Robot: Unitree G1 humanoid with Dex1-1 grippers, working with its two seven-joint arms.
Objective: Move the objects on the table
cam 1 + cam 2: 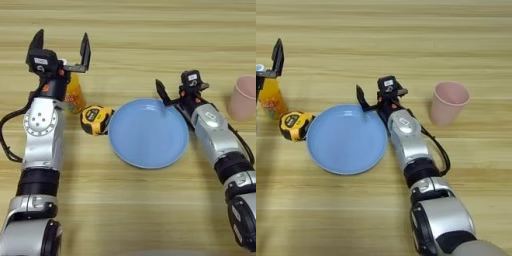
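A light wooden table (140, 210) with long plank grain fills both views. Near its middle lies a round light-blue plate (148, 134), flat on the wood. Just beside the plate's left rim sits a yellow-and-black tape measure (95, 120), so close that it seems to touch the rim, though the contact cannot be told for sure. Just left of and a little farther than the tape measure stands a small orange-drink bottle (75, 96), upright, its top only partly hidden behind the left hand; the lower part of its orange body shows beside the silver forearm. The left hand (61, 46) is raised over the bottle, at the far left of the scene, with its two black fingers (85, 50) spread wide apart and pointing to the far side; nothing sits between them. In the right eye view only one of these fingers shows at the left edge, above the bottle. The right hand (376, 95) hovers at the far right rim of the plate, its arm reaching in from the near right corner. One black finger (360, 98) points out toward the left over the plate's edge, and the other is hard to pick out from the black body of the hand, but the two are wide apart; nothing is seen held in it. A pink cup (448, 103) stands upright, mouth up, to the right of the right hand and well apart from the plate.
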